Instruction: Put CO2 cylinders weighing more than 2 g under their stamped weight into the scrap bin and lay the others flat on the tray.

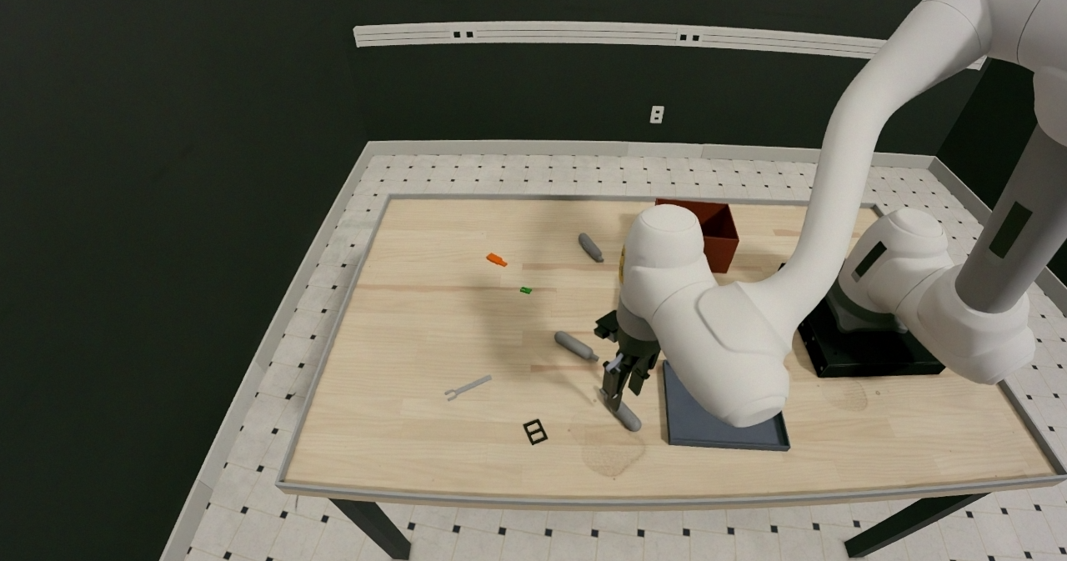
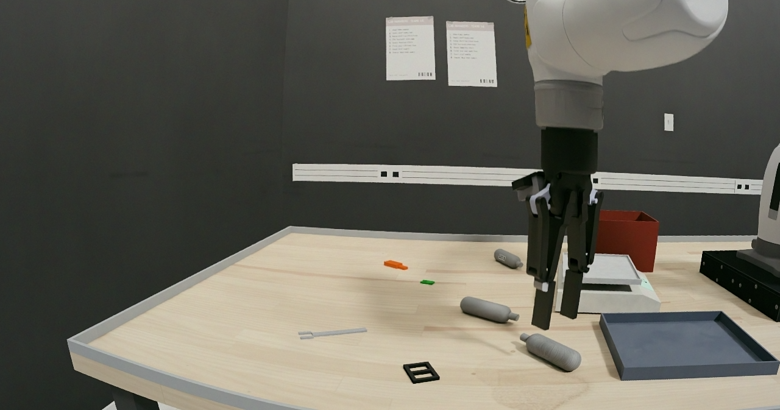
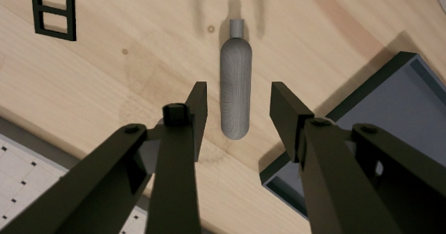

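Three grey CO2 cylinders lie on the wooden table. The front cylinder (image 1: 628, 418) (image 2: 551, 351) (image 3: 235, 88) lies flat just left of the dark blue tray (image 1: 693, 425) (image 2: 698, 372) (image 3: 401, 98). My gripper (image 1: 614, 399) (image 2: 556, 320) (image 3: 238, 98) hangs straight above this cylinder, part open and empty, with a finger on each side of it in the wrist view. A middle cylinder (image 1: 574, 346) (image 2: 487, 309) and a back cylinder (image 1: 590, 246) (image 2: 507, 258) lie further off. The red scrap bin (image 1: 719, 247) (image 2: 627, 238) stands at the back. The scale (image 2: 605, 298) is hidden by the arm in the top view.
An orange piece (image 1: 496, 260) (image 2: 395, 264), a green piece (image 1: 526, 289) (image 2: 427, 282), a grey wrench (image 1: 468, 388) (image 2: 333, 332) and a black frame (image 1: 534, 432) (image 2: 421, 372) (image 3: 52, 9) lie to the left. The black robot base (image 1: 858, 348) (image 2: 736, 284) stands at the right.
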You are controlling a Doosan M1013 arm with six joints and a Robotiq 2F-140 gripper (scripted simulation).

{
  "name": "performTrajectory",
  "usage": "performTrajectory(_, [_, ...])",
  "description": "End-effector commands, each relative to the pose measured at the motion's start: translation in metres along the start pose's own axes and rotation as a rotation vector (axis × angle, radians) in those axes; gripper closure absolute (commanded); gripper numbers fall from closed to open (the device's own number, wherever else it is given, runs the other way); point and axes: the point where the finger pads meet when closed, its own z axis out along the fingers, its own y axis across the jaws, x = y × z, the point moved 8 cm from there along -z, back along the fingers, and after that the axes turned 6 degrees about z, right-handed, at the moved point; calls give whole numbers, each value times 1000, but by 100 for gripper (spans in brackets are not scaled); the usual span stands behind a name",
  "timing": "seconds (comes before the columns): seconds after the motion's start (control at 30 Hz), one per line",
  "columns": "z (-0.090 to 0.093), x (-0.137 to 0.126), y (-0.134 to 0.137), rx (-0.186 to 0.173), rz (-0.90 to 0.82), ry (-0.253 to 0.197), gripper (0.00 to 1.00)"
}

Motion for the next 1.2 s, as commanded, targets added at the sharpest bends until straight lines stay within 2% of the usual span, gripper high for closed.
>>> performTrajectory(0.0, [20, 0, -1, 2, 0, 0, 61])
performTrajectory(0.13, [37, 0, -1, 2, 0, 0, 61])
performTrajectory(0.3, [49, 0, -1, 2, 0, 0, 61])
performTrajectory(0.87, [51, 0, -1, 2, 0, 0, 61])
performTrajectory(0.9, [51, 0, -1, 2, 0, 0, 90])
performTrajectory(1.17, [51, 0, -1, 2, 0, 0, 90])
